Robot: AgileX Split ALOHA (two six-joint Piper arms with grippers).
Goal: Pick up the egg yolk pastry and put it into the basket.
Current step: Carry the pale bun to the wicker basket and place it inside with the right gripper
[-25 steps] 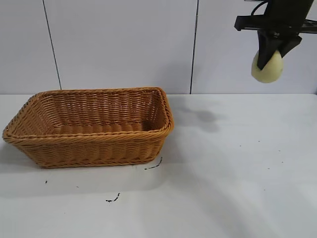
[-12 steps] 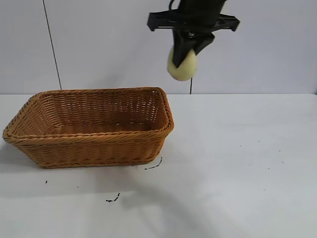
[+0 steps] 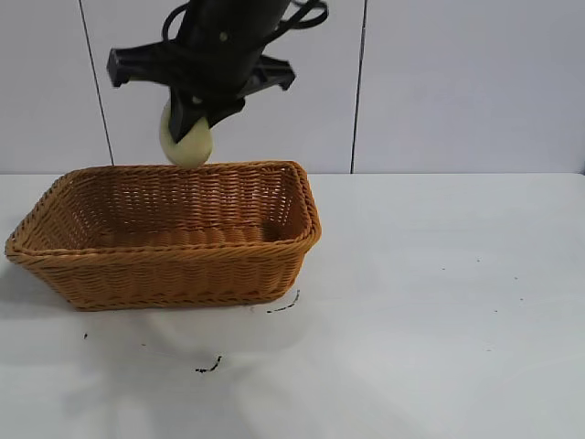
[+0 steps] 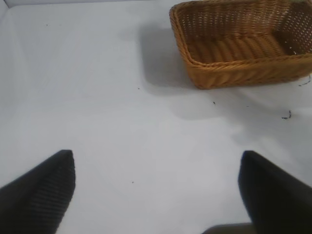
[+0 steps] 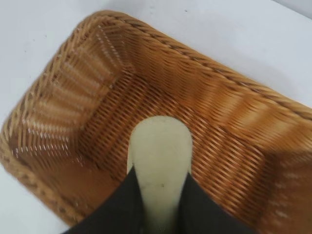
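My right gripper (image 3: 190, 123) is shut on the pale cream-yellow egg yolk pastry (image 3: 186, 144) and holds it in the air above the back of the orange-brown wicker basket (image 3: 174, 270). In the right wrist view the pastry (image 5: 161, 161) sits edge-on between my two black fingers (image 5: 122, 207), with the inside of the basket (image 5: 73, 92) right below it. The basket is empty inside. My left gripper (image 4: 156, 185) is open and empty, held off to the side over the bare white table, with the basket (image 4: 234, 73) farther off.
The white table (image 3: 439, 293) has a few small dark specks (image 3: 208, 368) in front of the basket. A white panelled wall stands behind. Nothing else stands on the table.
My right gripper has carried the pastry leftward, from the far right of the exterior view to above the basket. The basket has not moved.
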